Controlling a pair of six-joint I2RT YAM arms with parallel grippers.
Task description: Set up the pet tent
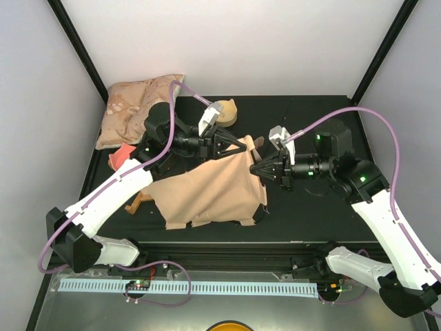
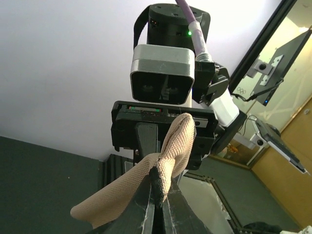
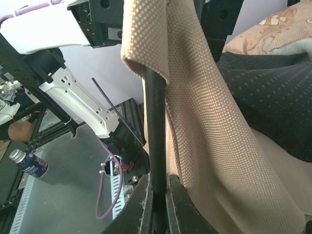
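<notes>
Seen from above, the pet tent [image 1: 210, 187] lies as a loose, collapsed heap of tan canvas in the middle of the dark table [image 1: 310, 214]. Its far right corner is lifted, and both arms meet there. The left pincer [image 1: 238, 143] reaches the tent's far edge and the right pincer [image 1: 256, 168] its right edge, close to each other. From this view I cannot tell what exactly each one grips.

The left wrist camera makes it clear. There the fingers [image 2: 146, 204] are pressed together on a fold of the tan canvas, with a dark bit of edge between them. The canvas rises in a loop in front of the other arm's black gripper body.

The right wrist camera shows something different: its fingers [image 3: 141, 200] are clamped on a thin black pole [image 3: 155, 122]. The pole stands upright and goes up into a canvas sleeve of the tent. This view also shows from close the tent's black dotted floor fabric [image 3: 273, 92], just behind the hanging canvas.

A beige patterned pillow [image 1: 138, 110] lies beyond the tent's far left corner. A small bottle [image 3: 29, 164] appears only in the right wrist view, well apart from the tent on a grey metal surface.
</notes>
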